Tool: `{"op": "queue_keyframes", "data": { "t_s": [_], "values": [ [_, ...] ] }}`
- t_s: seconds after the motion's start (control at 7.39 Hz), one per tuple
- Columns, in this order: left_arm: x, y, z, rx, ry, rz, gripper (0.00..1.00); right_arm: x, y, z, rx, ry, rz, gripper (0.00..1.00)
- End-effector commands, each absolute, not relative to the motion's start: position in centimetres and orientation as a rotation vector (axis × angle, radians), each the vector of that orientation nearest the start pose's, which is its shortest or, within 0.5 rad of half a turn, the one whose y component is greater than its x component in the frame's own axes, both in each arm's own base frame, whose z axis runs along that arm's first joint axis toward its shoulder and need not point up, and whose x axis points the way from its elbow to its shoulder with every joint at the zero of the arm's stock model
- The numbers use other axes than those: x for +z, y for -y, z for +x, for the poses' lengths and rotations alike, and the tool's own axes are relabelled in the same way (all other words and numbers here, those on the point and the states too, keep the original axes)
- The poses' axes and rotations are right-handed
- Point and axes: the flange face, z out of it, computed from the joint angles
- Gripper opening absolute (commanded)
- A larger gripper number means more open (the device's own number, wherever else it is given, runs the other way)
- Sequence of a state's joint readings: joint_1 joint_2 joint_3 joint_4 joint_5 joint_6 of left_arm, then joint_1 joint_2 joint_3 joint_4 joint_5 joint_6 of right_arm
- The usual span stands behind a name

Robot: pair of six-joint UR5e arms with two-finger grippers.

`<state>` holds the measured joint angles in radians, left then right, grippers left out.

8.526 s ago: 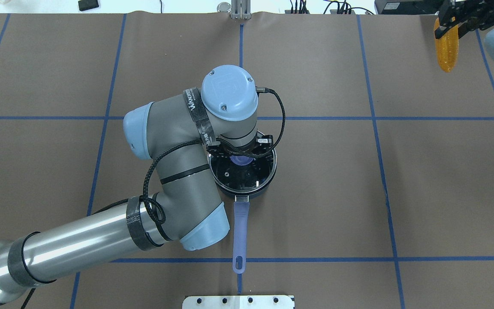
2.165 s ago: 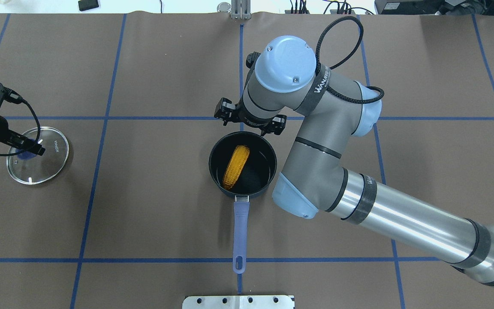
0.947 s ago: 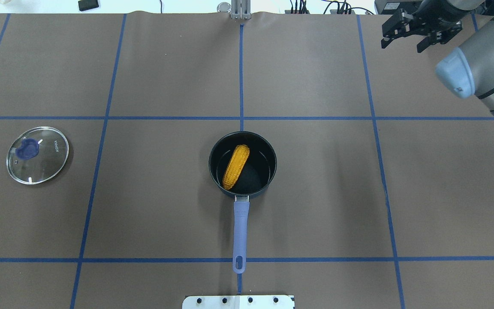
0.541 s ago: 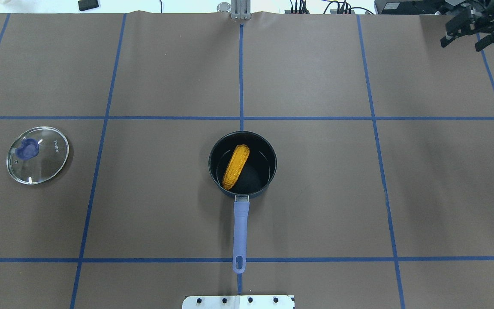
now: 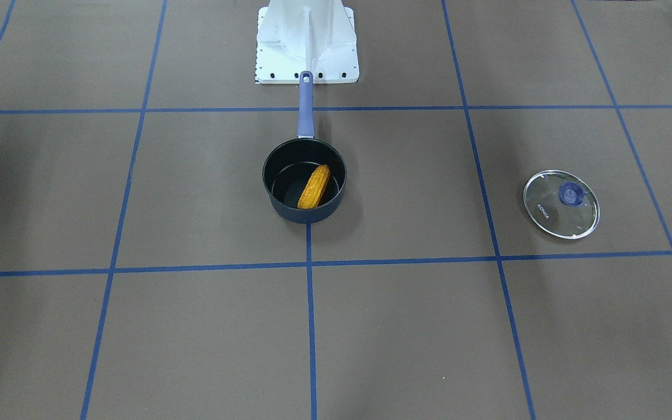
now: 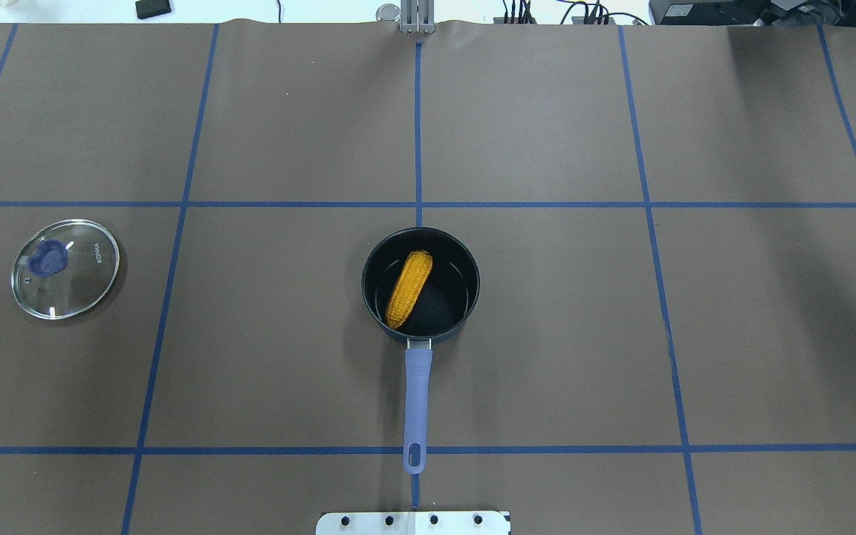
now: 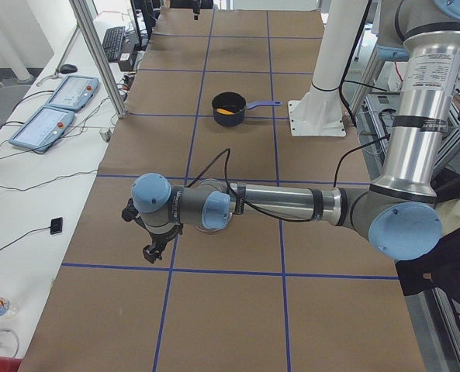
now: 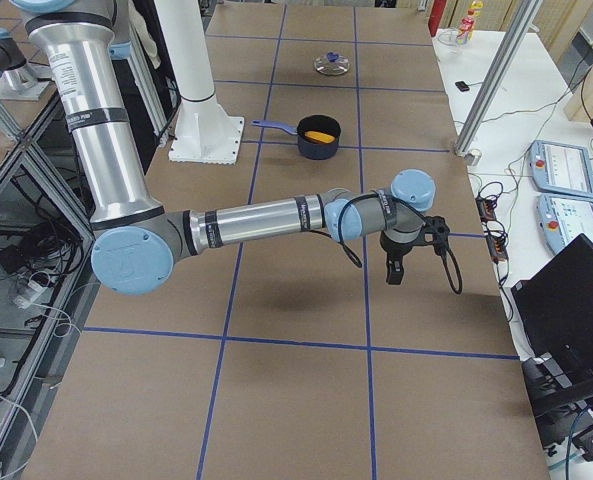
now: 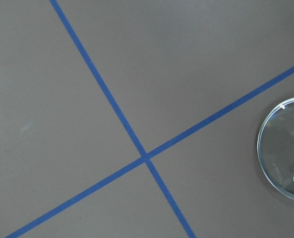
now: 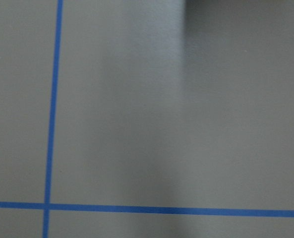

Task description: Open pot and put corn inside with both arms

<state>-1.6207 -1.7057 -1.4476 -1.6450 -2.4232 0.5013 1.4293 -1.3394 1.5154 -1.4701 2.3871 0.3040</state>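
Brown paper (image 5: 196, 326) gridded with blue tape is spread over the table. From the front, the corn (image 5: 314, 186) is seen lying slanted inside the uncovered pot (image 5: 307, 217); a glass lid (image 5: 557, 217) is laid flat, well apart from the pot. In the side views, the left gripper (image 7: 150, 246) and the right gripper (image 8: 394, 268) are held far from the pot; their fingers are parted wide.

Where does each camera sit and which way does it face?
Exterior left: the table's left end; left arm near.
Exterior right: opposite end; right arm near.
Front-facing: across the table, facing the robot's base; no arms.
Overhead: behind the robot, looking down on the pot; right arm's tip.
Left wrist: down on the lid; no body.
Right wrist: down on tape lines; no body.
Shared: front-facing and overhead show corn in pot.
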Motion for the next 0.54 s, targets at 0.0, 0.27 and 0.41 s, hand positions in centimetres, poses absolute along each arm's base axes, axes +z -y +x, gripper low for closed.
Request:
{"op": "queue_keyframes", "data": {
  "t_s": [0.0,0.27,0.41],
  "values": [
    [64.0,54.7,-9.4,0.458,-0.805,0.318,0.97,56.3,59.0,-0.9,0.033,0.824,0.117,1.0],
    [64.5,54.1,-10.1,0.443,-0.804,0.321,0.97,56.4,58.9,-0.8,0.042,0.831,0.109,1.0],
    [64.1,54.2,-10.1,0.447,-0.794,0.323,0.97,56.8,58.3,0.2,0.055,0.836,0.111,1.0]
  ]
}}
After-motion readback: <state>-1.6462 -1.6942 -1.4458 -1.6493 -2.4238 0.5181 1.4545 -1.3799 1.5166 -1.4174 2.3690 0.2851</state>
